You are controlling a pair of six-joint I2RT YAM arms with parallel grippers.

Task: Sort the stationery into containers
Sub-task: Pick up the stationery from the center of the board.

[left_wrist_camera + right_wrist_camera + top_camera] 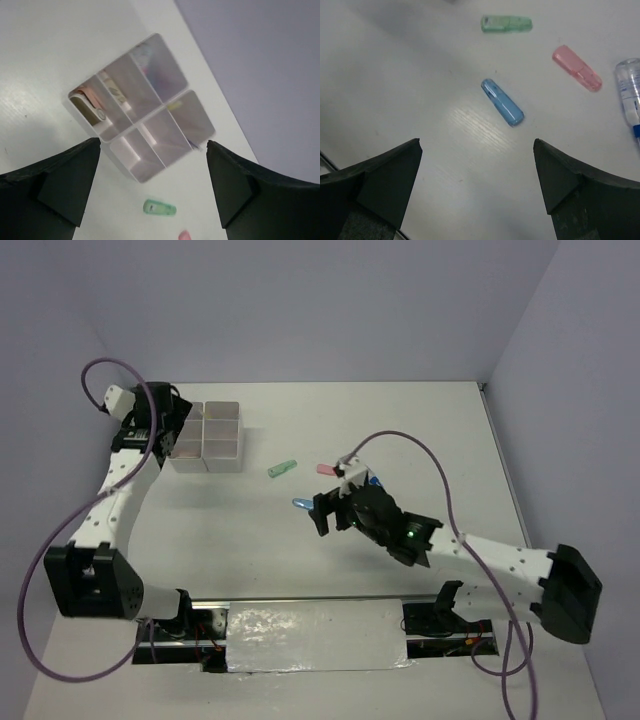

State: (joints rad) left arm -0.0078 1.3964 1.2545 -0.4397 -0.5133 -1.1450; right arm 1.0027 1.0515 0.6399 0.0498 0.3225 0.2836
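The containers (208, 436) are a translucent 2x3 block at the back left, also in the left wrist view (150, 107); several pastel pieces show through its walls. My left gripper (172, 430) hovers just left of and above it, open and empty (152, 150). A green stick (284, 468) (160, 207) (506, 23), a pink stick (326, 469) (576, 68) and a blue stick (301, 503) (502, 102) lie on the table. A clear blue-tipped pen (630, 90) lies at the right. My right gripper (330, 510) is open and empty (477, 145), above the table just short of the blue stick.
White table (420, 430) with grey walls behind and at the right. The table's near edge, with the arm bases and cables (320, 635), runs along the bottom. The three loose sticks lie between the containers and the right arm.
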